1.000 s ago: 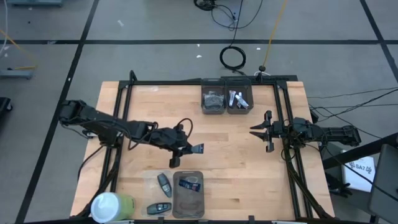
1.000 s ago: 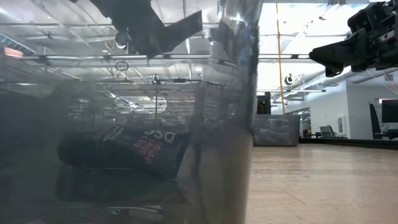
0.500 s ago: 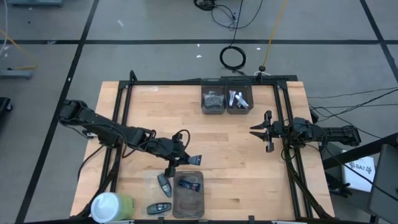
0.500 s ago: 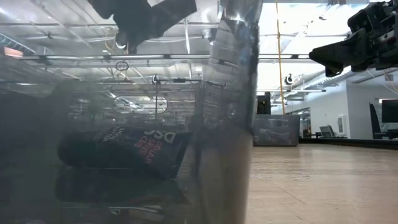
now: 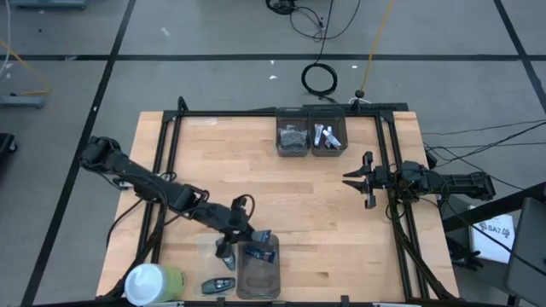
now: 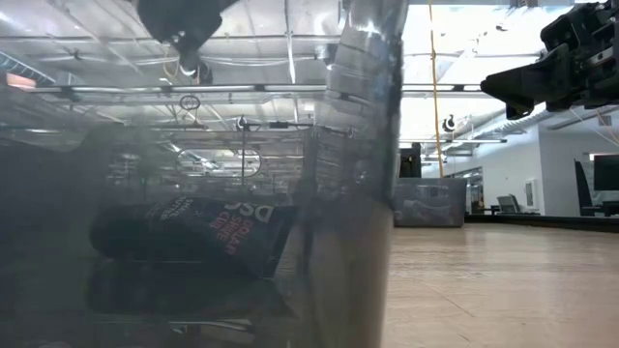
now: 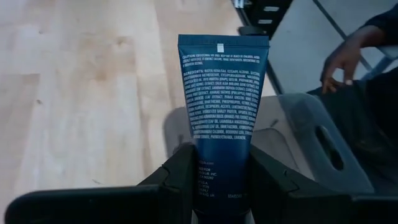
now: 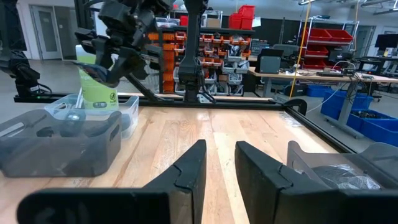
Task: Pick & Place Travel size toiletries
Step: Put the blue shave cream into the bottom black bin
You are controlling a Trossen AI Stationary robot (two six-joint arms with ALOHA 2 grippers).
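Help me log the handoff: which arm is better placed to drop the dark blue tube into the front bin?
Left. Its hand is shut on the dark blue tube right at the front bin. The right hand waits far off near the table's right edge, holding nothing.

Two dark jointed arms | black cable looping off left arm | right arm, matte black angular fingers

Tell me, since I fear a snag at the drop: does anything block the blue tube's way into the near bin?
Nothing visible does. The left gripper holds the dark blue tube over the near bin's open top.
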